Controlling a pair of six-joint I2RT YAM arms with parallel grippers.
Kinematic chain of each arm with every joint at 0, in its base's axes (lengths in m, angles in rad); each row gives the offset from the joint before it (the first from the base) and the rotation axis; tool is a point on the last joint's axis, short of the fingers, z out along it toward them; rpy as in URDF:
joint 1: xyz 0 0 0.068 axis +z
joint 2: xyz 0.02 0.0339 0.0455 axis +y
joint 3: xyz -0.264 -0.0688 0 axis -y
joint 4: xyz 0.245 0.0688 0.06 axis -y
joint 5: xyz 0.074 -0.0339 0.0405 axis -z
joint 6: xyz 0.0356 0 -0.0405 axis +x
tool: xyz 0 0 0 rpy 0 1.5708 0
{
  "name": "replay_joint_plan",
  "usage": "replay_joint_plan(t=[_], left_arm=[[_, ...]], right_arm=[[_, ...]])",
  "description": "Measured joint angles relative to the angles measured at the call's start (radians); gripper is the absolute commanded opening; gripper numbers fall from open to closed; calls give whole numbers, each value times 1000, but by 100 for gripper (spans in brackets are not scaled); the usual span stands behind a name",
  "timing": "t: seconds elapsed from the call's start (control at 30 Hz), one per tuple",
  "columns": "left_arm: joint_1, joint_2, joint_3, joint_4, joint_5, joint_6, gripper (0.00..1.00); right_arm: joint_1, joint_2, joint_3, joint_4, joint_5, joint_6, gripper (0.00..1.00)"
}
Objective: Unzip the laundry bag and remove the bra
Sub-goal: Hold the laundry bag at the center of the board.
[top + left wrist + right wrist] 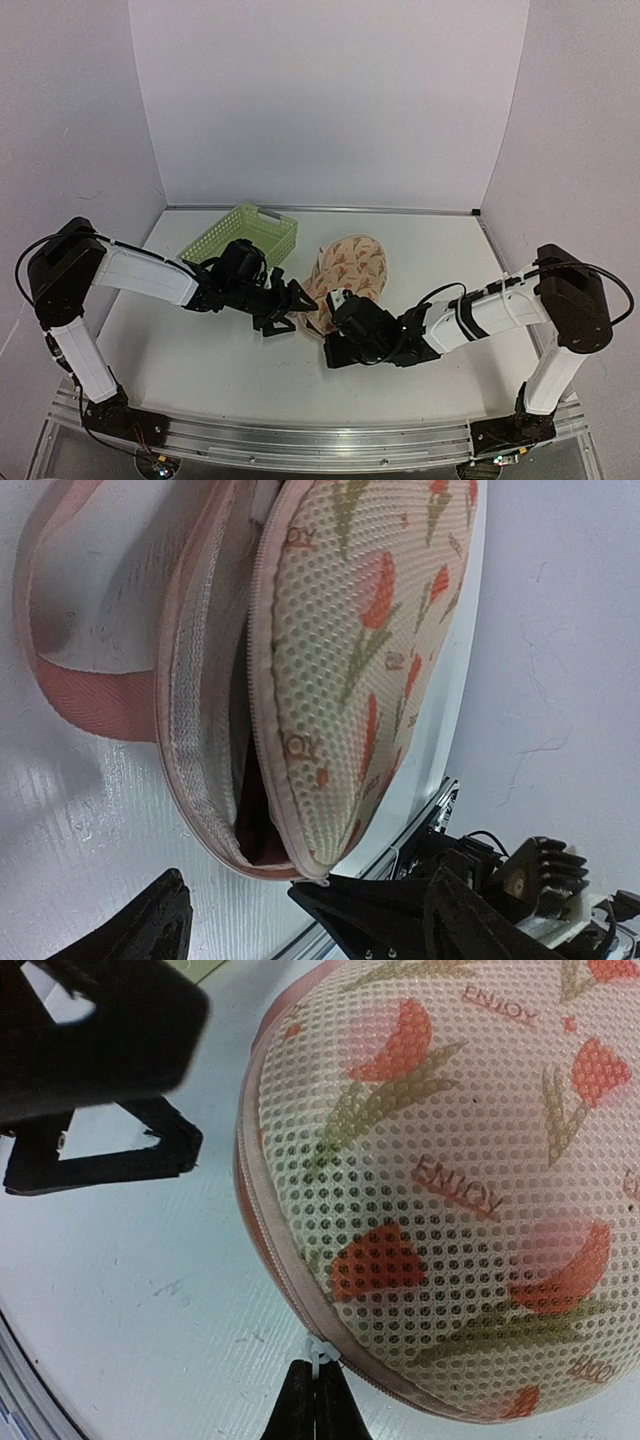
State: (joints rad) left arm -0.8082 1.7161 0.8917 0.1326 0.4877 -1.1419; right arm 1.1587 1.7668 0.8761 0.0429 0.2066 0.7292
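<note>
The laundry bag [355, 262] is a cream mesh pouch with orange tulip print, lying in the middle of the table. In the left wrist view the bag [360, 650] gapes along its zip, and the dark maroon bra [255, 825] shows inside the slit. My left gripper [250, 935] is open and empty, just off the bag's near-left end [290, 308]. My right gripper [317, 1400] is shut on the white zipper pull [318, 1352] at the bag's near edge. In the top view the right gripper [328, 318] touches the bag.
A light-green lattice basket [240, 233] stands at the back left, just behind the left arm. White walls close off the back and both sides. The left gripper's black fingers [110, 1160] show in the right wrist view, close to the bag.
</note>
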Motion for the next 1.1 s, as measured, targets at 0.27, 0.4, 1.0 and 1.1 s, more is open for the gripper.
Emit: replay_joint_plan(t=[0.27,0.4,1.0,1.1], left_arm=[[-17,75,5,39,-1,-47,79],[-17,108,13,55,-2,-63,73],[-18,154,57,105,11,-65,0],[-20,154,57,106,11,-67,0]], right_arm=[[0,-28,-33,23,-14,-4,0],[0,-35,-38,37,-20,-5,0],[0,-71,-96,62,-42,-2,0],[0,-82,-109,68,-41,1,0]])
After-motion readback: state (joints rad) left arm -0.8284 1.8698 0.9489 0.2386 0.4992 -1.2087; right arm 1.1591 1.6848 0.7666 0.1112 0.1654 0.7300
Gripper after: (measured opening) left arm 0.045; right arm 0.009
